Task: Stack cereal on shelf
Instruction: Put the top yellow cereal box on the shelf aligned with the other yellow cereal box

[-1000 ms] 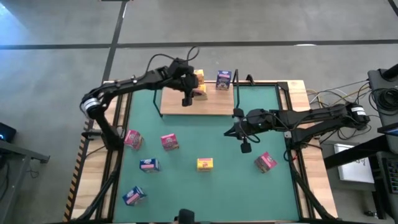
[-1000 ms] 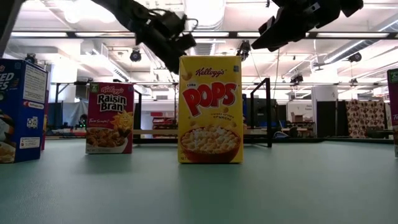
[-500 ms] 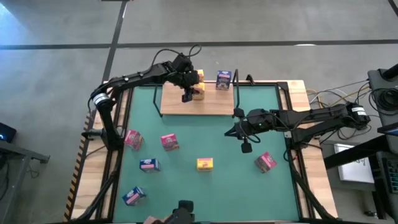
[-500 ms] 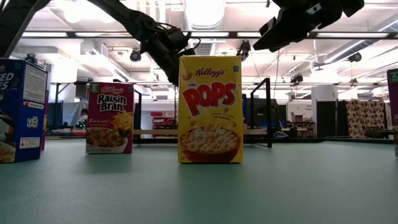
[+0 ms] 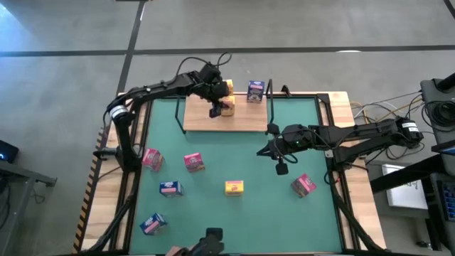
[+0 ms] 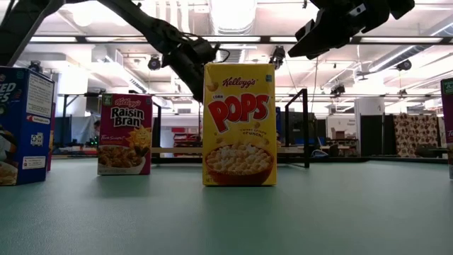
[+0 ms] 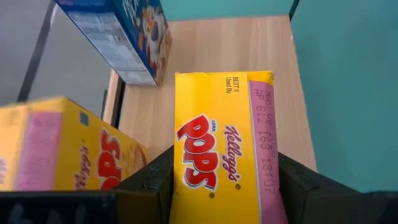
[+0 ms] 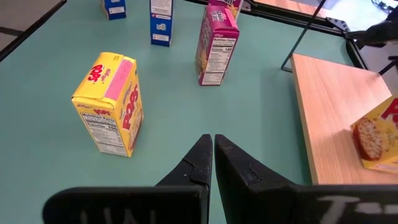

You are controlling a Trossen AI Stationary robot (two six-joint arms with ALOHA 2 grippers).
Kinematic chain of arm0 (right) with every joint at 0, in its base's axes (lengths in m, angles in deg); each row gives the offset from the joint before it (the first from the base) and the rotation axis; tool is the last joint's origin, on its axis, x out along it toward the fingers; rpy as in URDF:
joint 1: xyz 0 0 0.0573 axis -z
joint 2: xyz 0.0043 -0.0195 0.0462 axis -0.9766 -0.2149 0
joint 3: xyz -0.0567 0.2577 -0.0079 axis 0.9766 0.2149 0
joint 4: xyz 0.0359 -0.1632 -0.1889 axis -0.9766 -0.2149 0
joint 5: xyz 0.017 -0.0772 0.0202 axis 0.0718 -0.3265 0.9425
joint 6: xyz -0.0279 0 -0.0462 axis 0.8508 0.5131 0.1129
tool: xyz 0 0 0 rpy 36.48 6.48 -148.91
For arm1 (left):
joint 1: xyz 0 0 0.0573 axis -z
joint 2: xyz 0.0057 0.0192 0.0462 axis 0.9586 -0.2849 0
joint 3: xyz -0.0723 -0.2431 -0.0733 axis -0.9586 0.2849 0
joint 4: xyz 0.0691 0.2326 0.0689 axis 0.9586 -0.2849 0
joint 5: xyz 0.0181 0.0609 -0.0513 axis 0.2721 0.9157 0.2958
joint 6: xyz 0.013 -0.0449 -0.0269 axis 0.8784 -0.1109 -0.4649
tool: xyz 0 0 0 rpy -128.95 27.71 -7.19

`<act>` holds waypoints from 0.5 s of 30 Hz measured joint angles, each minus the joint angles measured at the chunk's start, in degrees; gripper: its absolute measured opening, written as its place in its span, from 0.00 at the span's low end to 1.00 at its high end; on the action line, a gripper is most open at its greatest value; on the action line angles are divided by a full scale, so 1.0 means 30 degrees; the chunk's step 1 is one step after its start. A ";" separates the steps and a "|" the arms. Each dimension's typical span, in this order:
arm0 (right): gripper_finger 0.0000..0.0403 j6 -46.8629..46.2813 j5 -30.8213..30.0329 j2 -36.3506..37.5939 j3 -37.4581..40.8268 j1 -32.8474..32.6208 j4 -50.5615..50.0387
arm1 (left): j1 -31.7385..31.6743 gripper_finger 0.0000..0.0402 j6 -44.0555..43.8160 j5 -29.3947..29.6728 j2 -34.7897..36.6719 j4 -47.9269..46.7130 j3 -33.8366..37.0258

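Stacking partway: 3 boxes at shelf (image 5: 234, 117), 6 left on tabletop (image 5: 249, 160).
L gripper (image 7: 217, 186) over shelf, fingers clamped on yellow box (image 7: 217, 155), beside 2nd yellow (image 7: 56, 149) and blue (image 7: 121, 34). Left on mat: 3 pink, 2 blue, 1 yellow (image 5: 234, 187). R gripper (image 8: 212, 158) hovers mid-mat, fingers together, empty.

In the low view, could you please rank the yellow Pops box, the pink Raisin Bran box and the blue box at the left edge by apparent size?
1. yellow Pops box
2. pink Raisin Bran box
Blue box: cropped by the edge, so unranked. Nearness to the camera drives these differences.
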 joint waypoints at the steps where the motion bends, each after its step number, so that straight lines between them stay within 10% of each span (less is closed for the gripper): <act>1: 0.02 0.0000 0.0000 0.0000 0.0000 0.0000 0.0000 | -0.0003 0.39 -0.0020 -0.0052 -0.0077 0.0057 0.0000; 15: 0.02 -0.0001 0.0000 0.0000 0.0000 0.0000 0.0007 | -0.0003 0.41 0.0022 0.0622 -0.0186 0.0154 0.0000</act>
